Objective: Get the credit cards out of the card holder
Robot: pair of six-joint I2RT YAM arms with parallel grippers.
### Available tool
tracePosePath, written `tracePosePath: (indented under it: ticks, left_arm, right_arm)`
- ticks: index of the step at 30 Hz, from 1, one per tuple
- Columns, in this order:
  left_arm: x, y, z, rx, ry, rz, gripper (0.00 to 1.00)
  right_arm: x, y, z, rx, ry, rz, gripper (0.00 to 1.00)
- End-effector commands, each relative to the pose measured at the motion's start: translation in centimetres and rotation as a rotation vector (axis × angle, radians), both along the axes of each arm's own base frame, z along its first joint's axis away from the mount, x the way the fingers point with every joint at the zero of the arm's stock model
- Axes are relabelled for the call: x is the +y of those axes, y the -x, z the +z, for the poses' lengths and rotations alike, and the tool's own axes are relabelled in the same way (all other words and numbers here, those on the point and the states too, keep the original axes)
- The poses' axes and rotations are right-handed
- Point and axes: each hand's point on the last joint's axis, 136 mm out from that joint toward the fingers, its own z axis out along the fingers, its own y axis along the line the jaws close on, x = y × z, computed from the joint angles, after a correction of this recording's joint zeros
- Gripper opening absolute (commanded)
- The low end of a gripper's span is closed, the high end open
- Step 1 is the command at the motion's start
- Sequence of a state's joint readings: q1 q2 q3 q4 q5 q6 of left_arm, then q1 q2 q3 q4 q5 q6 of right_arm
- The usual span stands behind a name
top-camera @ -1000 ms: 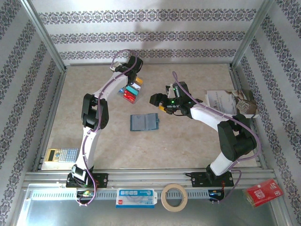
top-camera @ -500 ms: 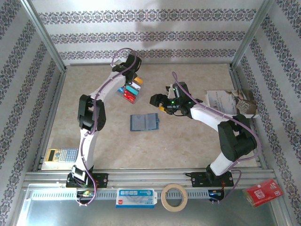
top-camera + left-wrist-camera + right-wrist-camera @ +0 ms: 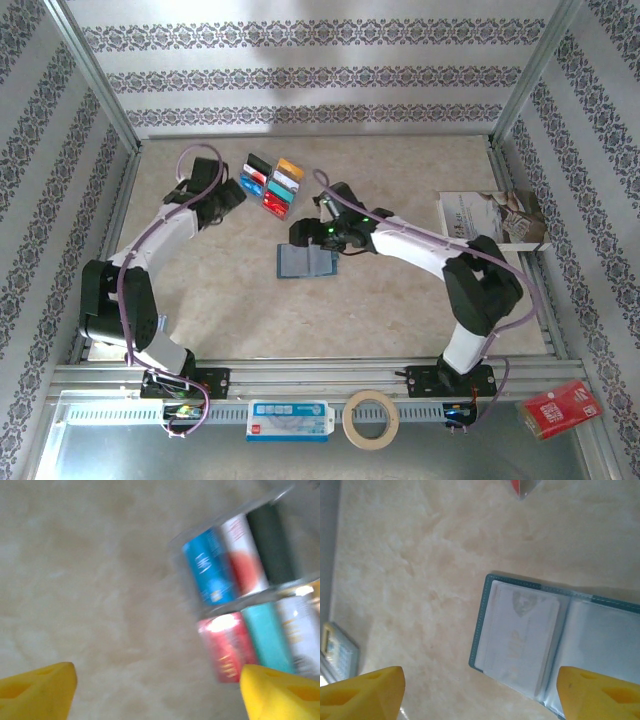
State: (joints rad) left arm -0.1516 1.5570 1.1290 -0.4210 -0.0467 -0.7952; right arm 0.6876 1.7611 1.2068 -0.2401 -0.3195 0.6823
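Both pincers are released and grasp nothing. My left pincer [image 3: 159, 699] has its yellow fingers [image 3: 37, 690] wide apart at the lower corners of the wrist view, and between them is bare tabletop [image 3: 90, 580]. The credit cards [image 3: 245, 605] stand in a clear plastic rack in the right half of that view, side by side in two rows. In the top view these rows sit in the upper middle, near the left pincer and apart from the card holder [image 3: 605, 640]. I think they are set so to keep each one visible and out of the way.

My right pincer [image 3: 480, 700] hangs above the card holder, also wide open. The holder lies unfolded in the middle of the top view with its pockets upward, so the slots can be reached from above. Behind the clear pocket of its left page I see one pale card [image 3: 520, 630], so I judge the task as not finished. If the right page has a card, I cannot tell. This card is thin and flat, so pulling it may drag the light holder along.
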Motion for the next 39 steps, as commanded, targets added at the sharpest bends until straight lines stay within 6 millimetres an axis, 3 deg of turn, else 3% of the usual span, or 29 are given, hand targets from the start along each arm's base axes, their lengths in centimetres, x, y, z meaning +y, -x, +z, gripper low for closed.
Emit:
tracePosePath:
  ticks: [1, 3, 6, 8, 21, 33, 39]
  left_arm:
    - [-0.9, 1.1, -1.3, 0.002, 0.051, -0.127, 0.89]
    - [-1.1, 1.8, -2.2, 0.011, 0.087, -0.171, 0.91]
    - [-2.6, 2.2, -2.1, -0.054, 0.169, -0.286, 1.0]
    - [-3.1, 2.5, -2.1, -0.086, 0.194, -0.32, 1.0]
    - [-2.3, 3.2, -2.0, -0.128, 0.191, -0.316, 1.0]
    - [-3.1, 3.7, -1.0, -0.122, 0.208, -0.374, 1.0]
    - [-4.4, 4.2, -0.8, -0.118, 0.296, -0.403, 0.99]
  right_arm:
    - [0.0, 0.6, -2.4, 0.006, 0.162, 0.018, 0.78]
    - [0.5, 0.7, -3.2, 0.007, 0.216, 0.031, 0.77]
    - [0.5, 0.9, -4.2, 0.009, 0.295, 0.038, 0.75]
    - [0.4, 1.1, -4.7, -0.004, 0.351, 0.046, 0.73]
    - [0.5, 1.8, -7.3, 0.031, 0.464, 0.096, 0.7]
    - [-2.3, 2.6, -10.4, 0.14, 0.533, 0.1, 0.65]
    - [-3.3, 2.8, -11.5, 0.167, 0.555, 0.113, 0.56]
